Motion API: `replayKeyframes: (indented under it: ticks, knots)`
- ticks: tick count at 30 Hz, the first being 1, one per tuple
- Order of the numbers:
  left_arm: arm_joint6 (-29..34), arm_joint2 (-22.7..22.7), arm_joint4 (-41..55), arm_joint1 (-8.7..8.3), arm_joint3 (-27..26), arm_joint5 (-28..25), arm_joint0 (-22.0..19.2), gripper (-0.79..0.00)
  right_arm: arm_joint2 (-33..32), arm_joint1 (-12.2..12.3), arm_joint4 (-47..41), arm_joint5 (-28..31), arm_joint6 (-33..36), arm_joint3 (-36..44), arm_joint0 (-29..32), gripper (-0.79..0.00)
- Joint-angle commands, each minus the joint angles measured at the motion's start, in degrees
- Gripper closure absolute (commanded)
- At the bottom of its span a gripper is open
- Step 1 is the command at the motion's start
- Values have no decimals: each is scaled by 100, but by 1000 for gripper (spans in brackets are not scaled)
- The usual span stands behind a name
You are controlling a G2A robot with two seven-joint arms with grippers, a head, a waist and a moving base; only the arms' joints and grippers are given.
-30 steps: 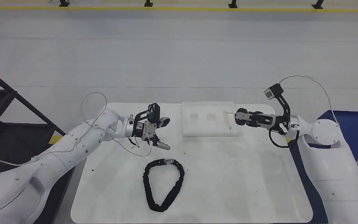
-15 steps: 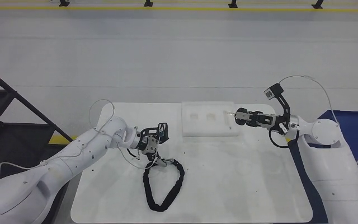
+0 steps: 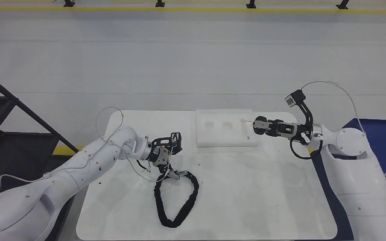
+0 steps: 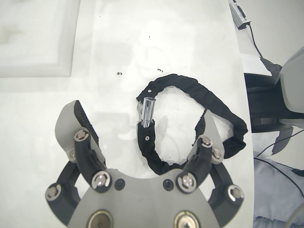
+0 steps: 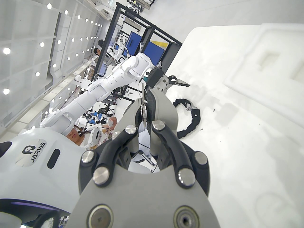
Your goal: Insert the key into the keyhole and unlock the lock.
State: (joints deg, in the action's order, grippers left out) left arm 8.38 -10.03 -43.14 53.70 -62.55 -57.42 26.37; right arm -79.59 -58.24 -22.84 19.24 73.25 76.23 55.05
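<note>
Fingers (image 4: 80, 116) of my left gripper (image 4: 141, 115) spread wide astride the chain lock (image 4: 148, 148) left of the table's (image 3: 271, 199) middle — to steady it, I judge; right gripper (image 5: 145, 100) pinches the key (image 5: 143, 112) by the far edge.

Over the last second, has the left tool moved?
Yes. The left tool moved away from the foam tray, toward the chain lock, and now straddles its silver end.

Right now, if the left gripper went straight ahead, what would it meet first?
Probably the shiny lock cylinder on the black chain, lying between the fingers of the open left gripper; depth is unclear.
</note>
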Motion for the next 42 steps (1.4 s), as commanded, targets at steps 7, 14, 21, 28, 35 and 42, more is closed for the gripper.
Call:
replayKeyframes:
  ticks: [7, 14, 21, 28, 35, 42]
  knots:
    - [-1360, -323, -1224, -113, 36, 1, 422, -785, 0, 0, 0, 0, 0, 0, 0, 0]
    - [-3180, -456, -3065, -249, 129, 422, 834, -785, 0, 0, 0, 0, 0, 0, 0, 0]
    - [-3807, -474, -3760, -137, 402, 1093, 1069, -785, 0, 0, 0, 0, 0, 0, 0, 0]
    - [-3802, -513, -4010, -3, 512, 1261, 1181, -785, 0, 0, 0, 0, 0, 0, 0, 0]
    - [-3852, -545, -4246, 104, 593, 1232, 1253, -326, 0, 0, 0, 0, 0, 0, 0, 0]
    - [-3913, -624, -4469, 182, 659, 1304, 1276, 0, 0, 0, 0, 0, 0, 0, 0, 0]
